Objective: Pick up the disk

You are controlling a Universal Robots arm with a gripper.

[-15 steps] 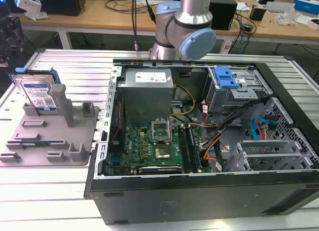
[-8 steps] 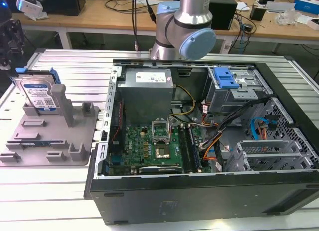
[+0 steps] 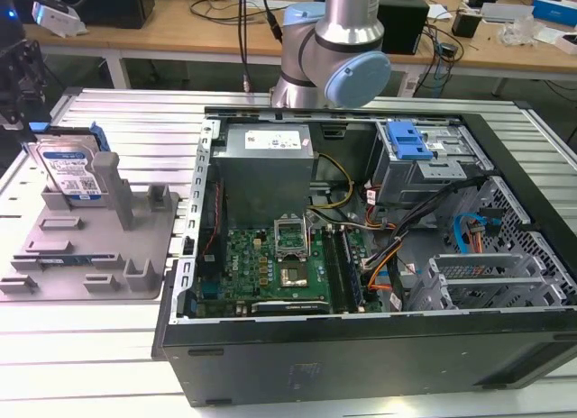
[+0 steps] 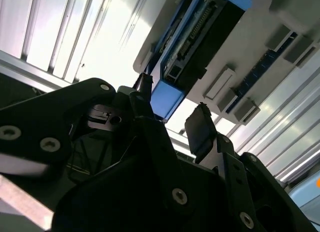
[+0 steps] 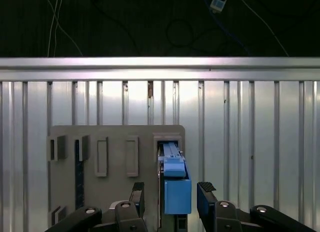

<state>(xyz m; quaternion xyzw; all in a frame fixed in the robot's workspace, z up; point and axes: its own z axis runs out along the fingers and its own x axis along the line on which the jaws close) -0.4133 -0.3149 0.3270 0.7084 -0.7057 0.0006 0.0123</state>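
Your pincer [image 5: 171,197] is spread open and holds nothing: in the first wrist view its 2 fingers [image 5: 206,192] flank the blue end of the disk [image 5: 176,184], with a gap on each side. The disk stands on edge in the grey holder tray [image 3: 90,247] on the ribbed bench [image 3: 81,346], at the exterior view's left, beside the open computer case [image 3: 361,256].

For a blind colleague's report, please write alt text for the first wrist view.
The open gripper hangs over the disk, one finger on each side, not touching it. The disk stands on edge in a grey holder on a ribbed metal table.
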